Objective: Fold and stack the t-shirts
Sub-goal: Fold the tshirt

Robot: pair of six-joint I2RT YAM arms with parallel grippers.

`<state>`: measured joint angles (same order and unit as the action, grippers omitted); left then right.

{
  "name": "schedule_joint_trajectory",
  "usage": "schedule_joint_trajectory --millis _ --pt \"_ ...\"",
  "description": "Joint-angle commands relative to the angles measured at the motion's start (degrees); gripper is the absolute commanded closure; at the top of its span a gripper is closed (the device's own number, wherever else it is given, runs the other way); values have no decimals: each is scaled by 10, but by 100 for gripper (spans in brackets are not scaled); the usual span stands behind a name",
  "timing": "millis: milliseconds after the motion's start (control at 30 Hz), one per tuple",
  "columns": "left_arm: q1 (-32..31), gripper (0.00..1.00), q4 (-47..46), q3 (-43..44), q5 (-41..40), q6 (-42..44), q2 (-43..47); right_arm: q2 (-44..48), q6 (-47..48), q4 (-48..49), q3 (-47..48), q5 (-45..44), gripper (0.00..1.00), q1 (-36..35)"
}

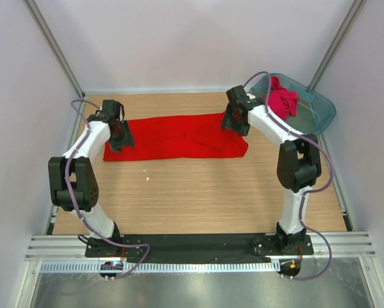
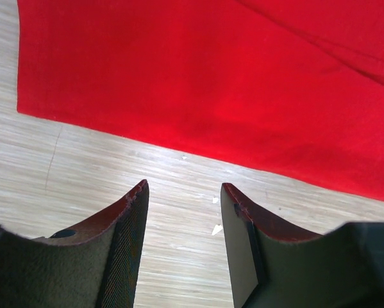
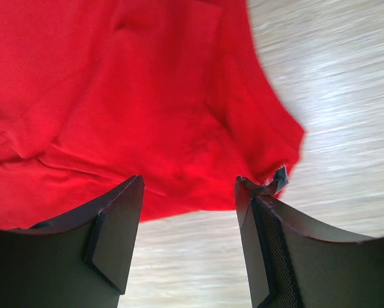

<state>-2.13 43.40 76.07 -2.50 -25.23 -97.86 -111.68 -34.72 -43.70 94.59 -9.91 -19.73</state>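
1. The left gripper [image 1: 120, 138] hangs low at the left end of the red t-shirt [image 1: 179, 136], over the far left part of the wooden table [image 1: 198, 192].
2. In the left wrist view its two fingers stand well apart with nothing between them. Bare wood shows in the gap, and the shirt's straight near edge lies just ahead of the fingertips without touching them.
3. The red t-shirt lies flat as one long band across the far half of the table, running from one gripper to the other. Its left part is smooth. Its right part carries several creases and ends in a rounded, rumpled corner.
4. The right gripper [image 1: 234, 122] is poised over that rumpled right end. The right wrist view shows its fingers spread wide and clasping nothing, with red cloth filling only the top of the gap and wood below it. Whether the fingertips touch the cloth cannot be told.
5. The teal tub [image 1: 321, 109] sits at the far right corner of the table, just beyond the right arm. The crimson-pink t-shirt [image 1: 281, 100] lies crumpled inside it, against its left wall.
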Motion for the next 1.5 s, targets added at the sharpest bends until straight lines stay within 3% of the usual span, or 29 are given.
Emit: schedule_joint_trajectory --millis 0,167,333,500,633,833,967,1167,1333,1467 --pt "2 50 -10 -12 7 4 36 -34 -68 9 27 -53 35 -22" --pt "2 50 -6 -41 -1 6 64 -69 -98 12 23 -83 35 -37" --pt "1 50 4 -86 -4 4 119 -85 -84 48 -5 -114 35 -52" --pt "1 50 36 -104 0 4 173 -139 -45 74 24 -113 34 -53" --pt "0 50 56 -108 -16 15 217 -207 -5 80 88 -121 34 -54" --pt "0 41 34 -107 7 40 232 -333 113 55 280 -161 32 -54" --pt "-1 39 11 -75 0 49 157 -333 178 63 377 -171 31 -55" --pt "-2 45 34 30 -85 97 9 -237 155 6 406 -132 27 -57" --pt "0 58 44 103 -138 109 -110 -139 144 -52 355 -78 26 -69" --pt "-1 59 47 137 -129 92 -163 -32 116 -62 227 -3 26 -75"
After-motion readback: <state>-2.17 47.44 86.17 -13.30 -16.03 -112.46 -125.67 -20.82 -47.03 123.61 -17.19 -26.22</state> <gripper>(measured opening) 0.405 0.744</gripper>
